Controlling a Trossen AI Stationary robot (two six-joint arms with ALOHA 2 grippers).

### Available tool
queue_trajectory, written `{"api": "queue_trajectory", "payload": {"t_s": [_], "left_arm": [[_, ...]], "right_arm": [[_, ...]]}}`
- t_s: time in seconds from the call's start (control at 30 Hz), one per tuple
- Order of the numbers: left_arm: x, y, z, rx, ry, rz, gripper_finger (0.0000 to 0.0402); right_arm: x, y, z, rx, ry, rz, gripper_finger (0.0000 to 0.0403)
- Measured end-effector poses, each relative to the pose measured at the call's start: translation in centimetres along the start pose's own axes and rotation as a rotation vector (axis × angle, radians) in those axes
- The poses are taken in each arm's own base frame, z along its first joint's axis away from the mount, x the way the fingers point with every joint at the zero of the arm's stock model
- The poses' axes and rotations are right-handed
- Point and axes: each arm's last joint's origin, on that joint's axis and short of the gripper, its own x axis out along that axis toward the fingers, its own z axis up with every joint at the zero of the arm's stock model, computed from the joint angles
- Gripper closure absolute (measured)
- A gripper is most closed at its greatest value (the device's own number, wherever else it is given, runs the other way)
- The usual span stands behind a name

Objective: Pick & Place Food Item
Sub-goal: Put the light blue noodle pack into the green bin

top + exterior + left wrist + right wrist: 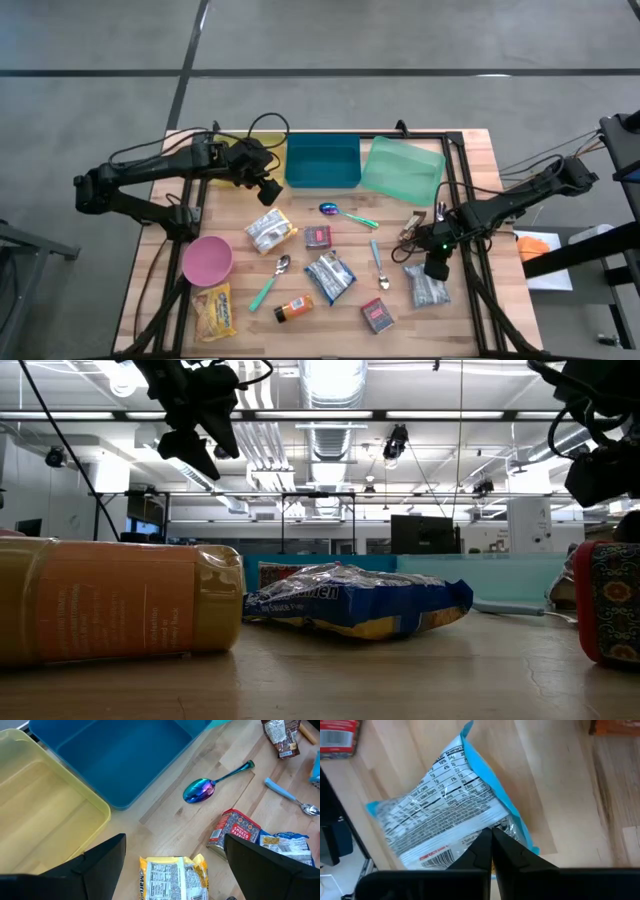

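Grasp step in hand. Right gripper jaws clenched empty just above blue packet, lying flat on table at right side. Left gripper held released over yellow packet. Next, opening, then closing on blue packet is judged needed.

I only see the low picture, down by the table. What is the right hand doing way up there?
Observer: The right hand is pinched shut, empty, just above a blue-and-white packet, near the right side of the table.
Operator: What about the other hand?
Observer: The left hand is open and hovers over a yellow packet.
Operator: Are there boxes near it?
Observer: Yes, a yellow tub and a blue tub sit side by side next to it.
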Motion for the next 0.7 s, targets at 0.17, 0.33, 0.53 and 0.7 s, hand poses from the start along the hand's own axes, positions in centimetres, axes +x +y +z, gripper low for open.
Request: {"api": "queue_trajectory", "payload": {"t_s": [0.17, 0.33, 0.53, 0.7], "left_arm": [[0.0, 0.0, 0.0, 0.003, 0.000, 0.000, 0.0058], [0.0, 0.0, 0.0, 0.003, 0.000, 0.000, 0.0058], [0.0, 0.0, 0.0, 0.003, 0.000, 0.000, 0.0058], [0.0, 0.0, 0.0, 0.007, 0.000, 0.000, 0.0058]], "right_arm": [[-0.4, 0.4, 0.2, -0.005, -0.011, 0.014, 0.0395], [-1.1, 1.2, 0.5, -0.033, -0.029, 0.036, 0.0394], [-2.0, 2.1, 1.0, -0.075, -0.059, 0.063, 0.0379], [-2.1, 2.1, 1.0, -0.106, -0.076, 0.047, 0.0307]]}}
